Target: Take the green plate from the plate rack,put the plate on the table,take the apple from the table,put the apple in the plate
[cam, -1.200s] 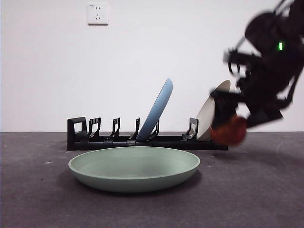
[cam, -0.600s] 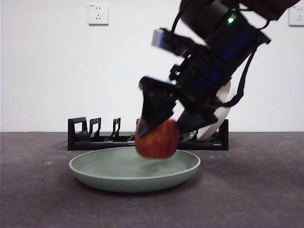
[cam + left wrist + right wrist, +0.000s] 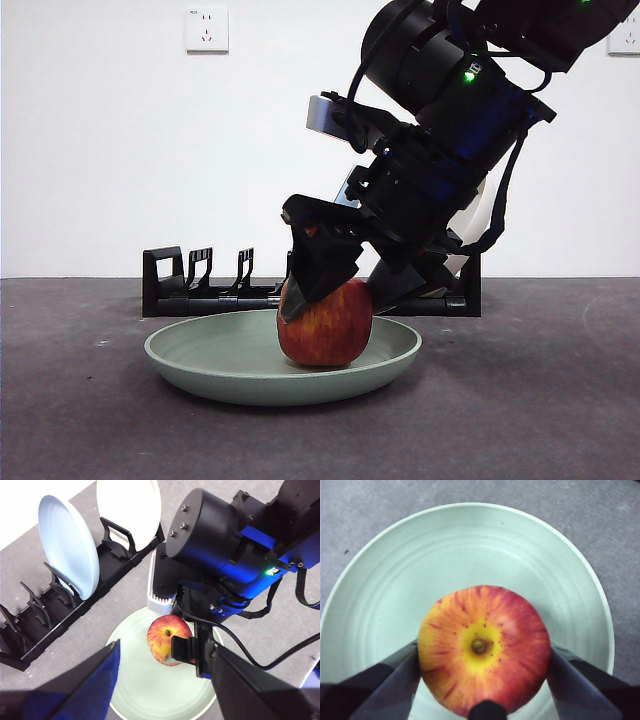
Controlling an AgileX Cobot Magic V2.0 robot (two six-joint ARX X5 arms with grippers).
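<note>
Between the two black jaws of the right gripper [image 3: 330, 285] sits the apple [image 3: 325, 322], clamped on both sides with its stem end up, its underside resting inside the green plate [image 3: 200, 360], which lies flat on the table [image 3: 80, 420]. Behind it the plate rack [image 3: 60, 615] holds a light blue plate [image 3: 70, 545] and a beige plate [image 3: 127, 505] on edge, while the left gripper [image 3: 165, 680] hangs above with jaws wide and empty. No readable writing shows.
</note>
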